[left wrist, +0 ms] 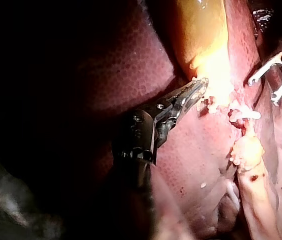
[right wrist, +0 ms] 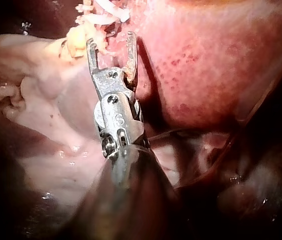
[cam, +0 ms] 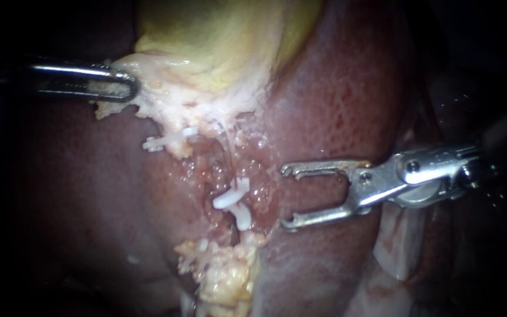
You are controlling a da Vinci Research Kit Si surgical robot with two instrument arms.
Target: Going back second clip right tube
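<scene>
The right instrument (cam: 287, 196) has jaws open, empty, white clips (cam: 234, 202) at their nine o'clock (near, not touching); left instrument (cam: 118, 88) jaws grip the gallbladder (cam: 206, 53) edge.

Surgical work site, seen close in. Glistening dark-red liver (cam: 335, 88) fills the field. A yellow gallbladder (cam: 218, 41) lies against it, with pale frayed tissue at its edge. White clips (cam: 233, 199) sit in the raw, wet patch below. Two slim steel tools enter from opposite sides: left instrument (cam: 131, 88), right instrument (cam: 287, 196). Hard light on the wet tissue, blackness all round it.
</scene>
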